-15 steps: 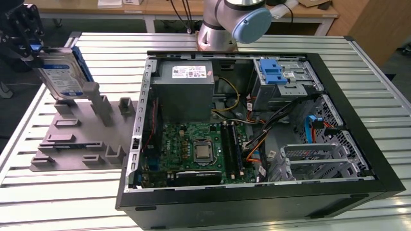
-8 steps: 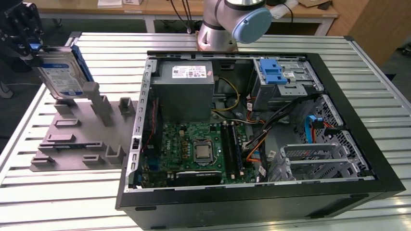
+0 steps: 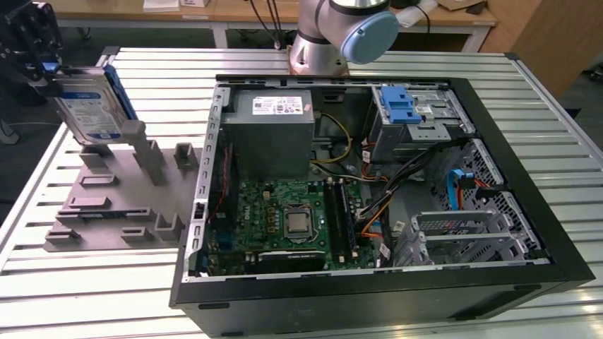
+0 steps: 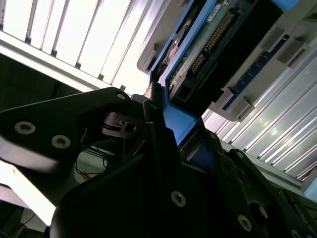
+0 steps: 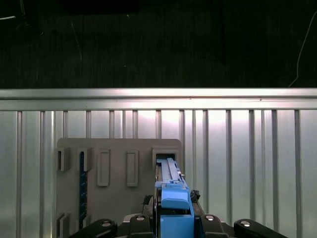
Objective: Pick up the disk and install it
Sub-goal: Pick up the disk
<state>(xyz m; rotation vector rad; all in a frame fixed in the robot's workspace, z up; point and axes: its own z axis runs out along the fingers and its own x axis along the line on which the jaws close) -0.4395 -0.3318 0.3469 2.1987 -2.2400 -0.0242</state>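
The disk [image 3: 90, 106], a silver drive with a white-and-blue label in a blue carrier, hangs upright above the grey holder plate [image 3: 113, 205] at the exterior view's left. My gripper [image 3: 45, 69] is shut on its upper end. In the first wrist view the disk [image 5: 171, 191] appears edge-on, its blue carrier clamped in the gripper [image 5: 173, 220], just over a slot of the holder plate [image 5: 119, 198]. The second wrist view shows the disk's green circuit-board side [image 4: 208, 39] and the black fingers [image 4: 158, 148] pressed on the blue frame.
An open computer case [image 3: 527, 282] lies to the exterior view's right of the plate, with a motherboard [image 3: 282, 219], a grey power supply box [image 3: 273, 120] and a silver bay with a blue latch [image 3: 400, 106]. The arm's base [image 3: 325, 42] stands behind it on the slatted metal table [image 3: 94, 296].
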